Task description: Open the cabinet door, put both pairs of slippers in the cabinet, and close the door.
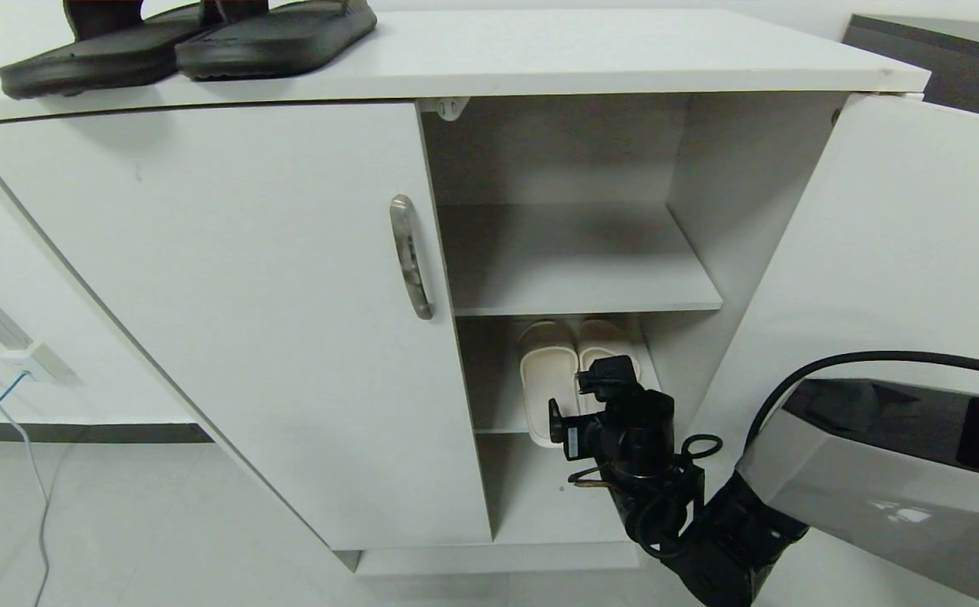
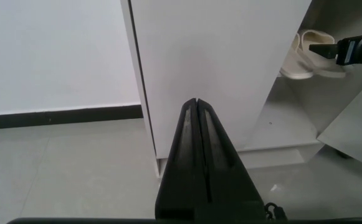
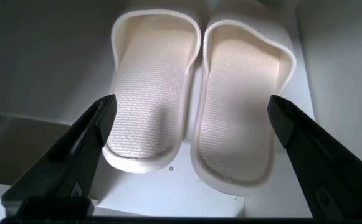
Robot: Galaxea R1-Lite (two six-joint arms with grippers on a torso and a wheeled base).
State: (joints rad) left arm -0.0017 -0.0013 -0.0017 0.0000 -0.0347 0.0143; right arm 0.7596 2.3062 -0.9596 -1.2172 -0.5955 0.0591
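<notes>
Your right end effector [image 3: 191, 106] sat open at the white slippers' [image 1: 544, 371] near end, your left end effector [image 2: 196, 109] closed, so a careless pull-back could have dragged one slipper off its shelf [image 1: 502, 415].

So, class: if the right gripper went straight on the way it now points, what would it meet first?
Most likely the pair of cream slippers lying on the cabinet shelf: the open right gripper points straight at them. How near it is remains unclear.
</notes>
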